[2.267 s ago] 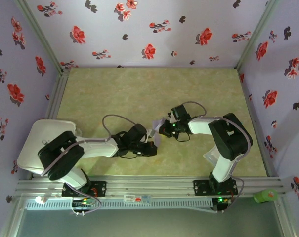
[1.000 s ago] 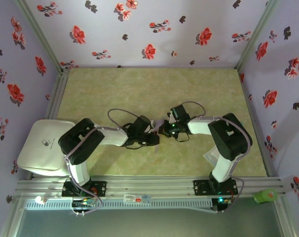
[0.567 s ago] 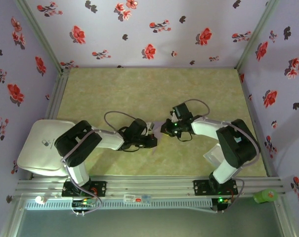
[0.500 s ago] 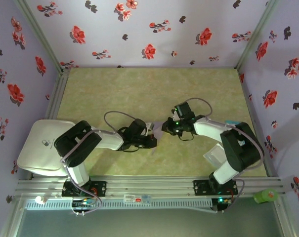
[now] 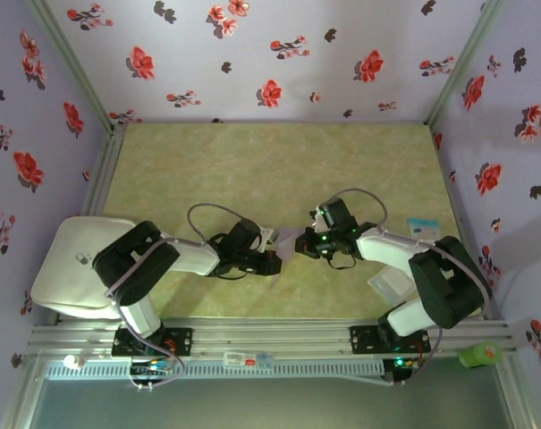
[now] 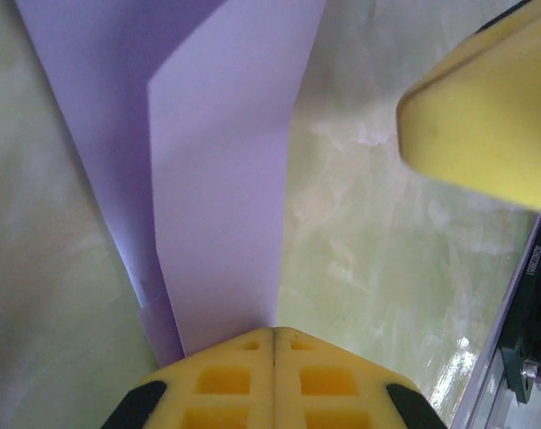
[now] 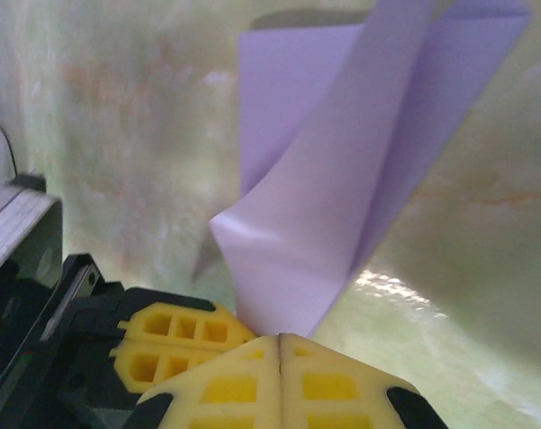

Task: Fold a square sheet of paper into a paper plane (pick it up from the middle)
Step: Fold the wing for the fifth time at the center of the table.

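The lavender sheet of paper (image 5: pixel 285 241) is folded into long narrow flaps and lies on the table's middle, held only by the left gripper. In the left wrist view the sheet of paper (image 6: pixel 221 179) runs upward from my left gripper (image 6: pixel 274 335), which is shut on its near end. In the right wrist view the folded sheet of paper (image 7: pixel 342 206) lies below my right gripper (image 7: pixel 279 338), which is shut but empty. In the top view the left gripper (image 5: pixel 270 261) and right gripper (image 5: pixel 303 243) face each other, almost touching. The left gripper's yellow fingers (image 7: pixel 176 344) sit right beside the right gripper.
A small light-blue card (image 5: pixel 423 225) lies at the right. A translucent plastic square (image 5: pixel 386 284) sits under the right arm. A white pad (image 5: pixel 73 264) lies at the left edge. A green object (image 5: pixel 480 355) rests beyond the front rail.
The right arm's elbow has swung out to the right and lower, uncovering the light-blue card. The left gripper has stayed shut on the paper, sinking slightly, and the right gripper has risen slightly.
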